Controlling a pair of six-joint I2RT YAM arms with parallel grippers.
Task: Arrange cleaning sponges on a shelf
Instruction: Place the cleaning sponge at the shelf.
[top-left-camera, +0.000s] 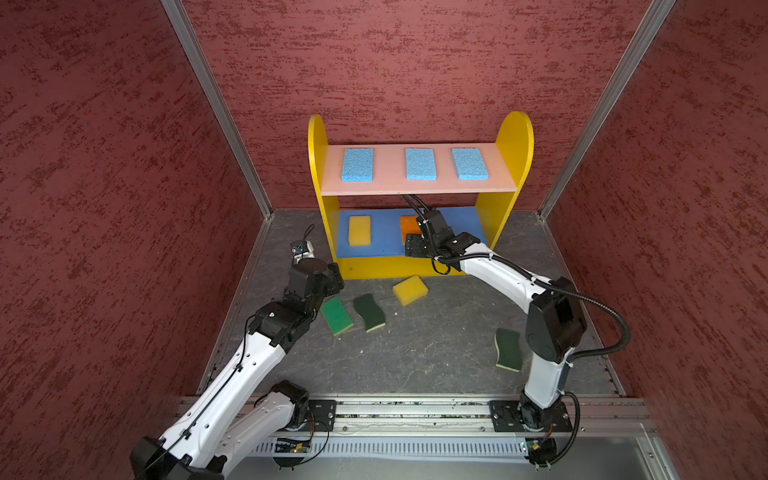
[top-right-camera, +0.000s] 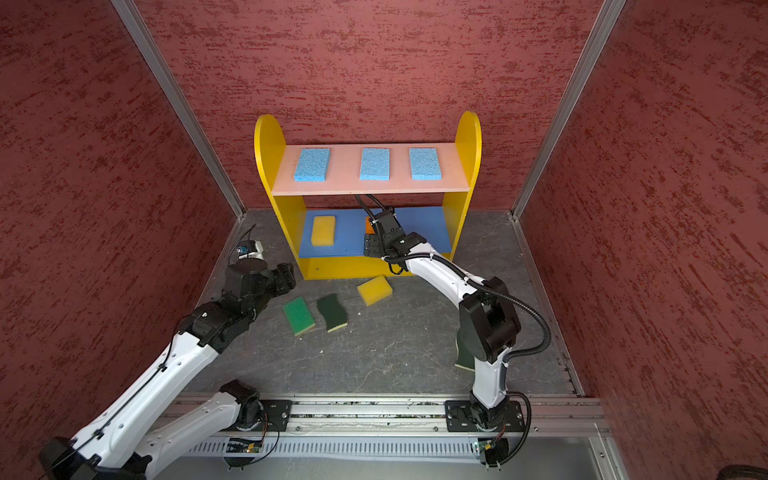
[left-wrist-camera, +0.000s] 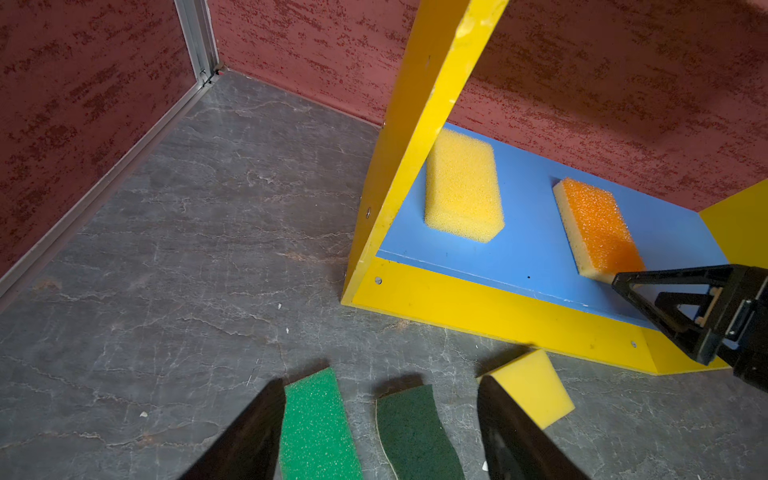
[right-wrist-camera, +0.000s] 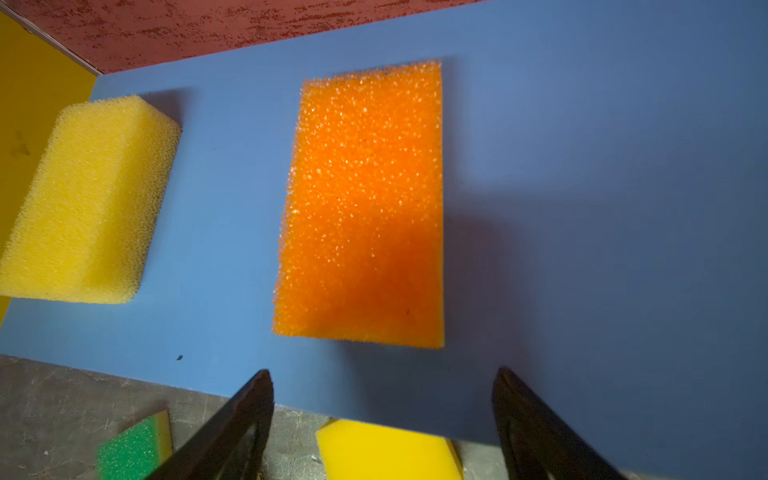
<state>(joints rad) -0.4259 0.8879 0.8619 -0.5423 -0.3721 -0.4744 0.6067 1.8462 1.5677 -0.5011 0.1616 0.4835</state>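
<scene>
Top view, grey veined floor (top-left-camera: 415, 353), red textured walls (top-left-camera: 415, 62), left hand (left-wrist-camera: 380, 386) and right hand (right-wrist-camera: 384, 374) spread, empty.

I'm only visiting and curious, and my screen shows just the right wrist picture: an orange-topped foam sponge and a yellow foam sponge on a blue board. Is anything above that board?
Observer: Yes, a pink top board holding three light blue porous foam sponges in a row.
Operator: What is the other arm doing?
Observer: The left gripper hangs open by a bright green foam sponge on the grey floor, holding nothing.
Operator: Any sponges that I can't see?
Observer: Two dark green wavy-edged sponges on the floor: one beside the bright green one, one by the right arm.
</scene>
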